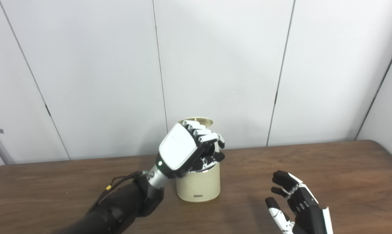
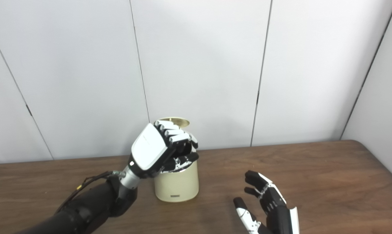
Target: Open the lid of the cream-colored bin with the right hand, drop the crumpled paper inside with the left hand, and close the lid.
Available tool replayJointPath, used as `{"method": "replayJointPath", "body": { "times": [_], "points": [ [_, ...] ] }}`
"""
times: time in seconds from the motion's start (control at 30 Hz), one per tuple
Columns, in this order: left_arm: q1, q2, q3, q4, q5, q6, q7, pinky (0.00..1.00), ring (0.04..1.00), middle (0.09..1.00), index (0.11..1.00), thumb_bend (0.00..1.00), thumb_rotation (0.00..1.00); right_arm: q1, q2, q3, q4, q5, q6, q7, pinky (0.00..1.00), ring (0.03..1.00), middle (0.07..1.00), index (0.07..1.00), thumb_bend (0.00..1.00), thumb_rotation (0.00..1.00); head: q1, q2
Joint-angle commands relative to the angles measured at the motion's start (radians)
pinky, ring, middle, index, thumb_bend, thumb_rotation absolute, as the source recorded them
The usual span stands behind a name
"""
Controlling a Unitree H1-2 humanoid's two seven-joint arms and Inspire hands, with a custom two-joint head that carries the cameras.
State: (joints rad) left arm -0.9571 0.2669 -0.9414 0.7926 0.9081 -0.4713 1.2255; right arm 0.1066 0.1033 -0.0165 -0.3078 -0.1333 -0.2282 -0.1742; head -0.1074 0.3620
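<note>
Near the table's (image 1: 313, 162) far edge stands the cream-colored bin (image 1: 199, 185), its lid (image 1: 200, 122) raised. The left hand (image 1: 189, 149) hovers over its mouth, fingers curled; whether paper is inside them cannot be told. The right hand (image 1: 293, 201) waits apart, fingers spread, amid bare tabletop.
</note>
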Motion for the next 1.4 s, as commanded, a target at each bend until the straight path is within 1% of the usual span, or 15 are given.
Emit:
{"method": "replayJointPath", "body": {
  "times": [0.0, 0.07, 0.13, 0.23, 0.33, 0.47, 0.57, 0.7, 0.77, 0.87, 0.97, 1.03, 1.13, 1.23, 1.37],
  "points": [
    [-0.017, 0.033, 0.058, -0.071, 0.006, 0.002, 0.024, 0.15, 0.180, 0.242, 0.470, 0.50, 0.06, -0.026, -0.002, -0.001, -0.015, -0.001, -0.014, 0.006, 0.69, 0.771, 0.763, 0.729, 0.24, 0.23, 0.005, -0.002],
    [0.009, 0.047, 0.096, -0.128, 0.004, 0.002, 0.000, 0.13, 0.170, 0.234, 0.470, 0.50, 0.05, -0.030, -0.007, -0.003, -0.010, 0.001, -0.016, 0.007, 0.69, 0.770, 0.761, 0.729, 0.24, 0.23, 0.010, -0.002],
    [0.055, 0.073, 0.148, -0.220, 0.000, 0.002, -0.042, 0.13, 0.164, 0.229, 0.470, 0.51, 0.05, -0.034, -0.011, -0.004, -0.006, 0.010, -0.016, 0.009, 0.69, 0.771, 0.762, 0.729, 0.24, 0.23, 0.012, -0.004],
    [0.115, 0.107, 0.214, -0.337, 0.011, 0.002, -0.093, 0.14, 0.177, 0.241, 0.471, 0.51, 0.05, -0.036, -0.015, -0.004, -0.007, 0.022, -0.013, 0.013, 0.70, 0.774, 0.764, 0.730, 0.24, 0.23, 0.021, -0.002],
    [0.168, 0.123, 0.273, -0.425, -0.003, 0.002, -0.138, 0.15, 0.186, 0.249, 0.471, 0.51, 0.05, -0.036, -0.017, -0.005, -0.010, 0.025, -0.010, 0.013, 0.70, 0.776, 0.764, 0.730, 0.24, 0.23, 0.029, 0.002],
    [0.291, 0.125, 0.394, -0.566, -0.086, 0.003, -0.237, 0.14, 0.187, 0.263, 0.471, 0.50, 0.06, -0.042, -0.021, -0.013, -0.005, 0.010, -0.012, 0.007, 0.69, 0.770, 0.762, 0.730, 0.23, 0.20, 0.034, -0.002],
    [0.380, 0.123, 0.471, -0.648, -0.136, 0.002, -0.289, 0.13, 0.187, 0.275, 0.473, 0.49, 0.07, -0.046, -0.030, -0.016, 0.008, 0.034, -0.028, 0.016, 0.71, 0.779, 0.772, 0.737, 0.21, 0.17, 0.036, -0.005],
    [0.487, 0.120, 0.538, -0.741, -0.273, 0.002, -0.349, 0.22, 0.287, 0.367, 0.476, 0.48, 0.08, -0.048, -0.039, -0.019, 0.013, 0.036, -0.039, 0.017, 0.71, 0.779, 0.777, 0.728, 0.21, 0.17, 0.041, -0.002],
    [0.532, 0.115, 0.567, -0.775, -0.319, 0.002, -0.388, 0.27, 0.334, 0.403, 0.477, 0.48, 0.08, -0.049, -0.042, -0.020, 0.012, 0.037, -0.036, 0.017, 0.71, 0.780, 0.778, 0.730, 0.20, 0.16, 0.042, -0.001],
    [0.607, 0.095, 0.624, -0.802, -0.350, 0.002, -0.435, 0.32, 0.393, 0.443, 0.480, 0.48, 0.08, -0.051, -0.050, -0.023, 0.015, 0.047, -0.038, 0.022, 0.73, 0.790, 0.783, 0.741, 0.20, 0.11, 0.042, 0.000],
    [0.676, 0.060, 0.679, -0.820, -0.391, 0.002, -0.476, 0.35, 0.430, 0.477, 0.484, 0.48, 0.08, -0.051, -0.055, -0.028, 0.016, 0.060, -0.038, 0.024, 0.73, 0.785, 0.776, 0.737, 0.20, 0.11, 0.048, 0.003],
    [0.721, 0.032, 0.706, -0.837, -0.447, 0.002, -0.517, 0.37, 0.456, 0.499, 0.485, 0.48, 0.08, -0.053, -0.059, -0.031, 0.019, 0.064, -0.039, 0.024, 0.74, 0.787, 0.777, 0.742, 0.20, 0.11, 0.051, 0.002],
    [0.774, 0.006, 0.723, -0.856, -0.539, 0.002, -0.569, 0.42, 0.493, 0.520, 0.487, 0.48, 0.08, -0.057, -0.066, -0.033, 0.024, 0.069, -0.042, 0.029, 0.75, 0.793, 0.781, 0.748, 0.19, 0.09, 0.050, 0.003],
    [0.803, -0.005, 0.733, -0.860, -0.597, 0.002, -0.611, 0.44, 0.519, 0.545, 0.490, 0.48, 0.07, -0.060, -0.074, -0.034, 0.028, 0.070, -0.047, 0.033, 0.75, 0.792, 0.781, 0.751, 0.19, 0.08, 0.052, 0.003],
    [0.828, -0.028, 0.757, -0.856, -0.651, 0.001, -0.642, 0.46, 0.552, 0.584, 0.492, 0.48, 0.08, -0.064, -0.081, -0.043, 0.032, 0.063, -0.056, 0.031, 0.73, 0.783, 0.779, 0.753, 0.20, 0.03, 0.057, 0.007]
  ]
}}
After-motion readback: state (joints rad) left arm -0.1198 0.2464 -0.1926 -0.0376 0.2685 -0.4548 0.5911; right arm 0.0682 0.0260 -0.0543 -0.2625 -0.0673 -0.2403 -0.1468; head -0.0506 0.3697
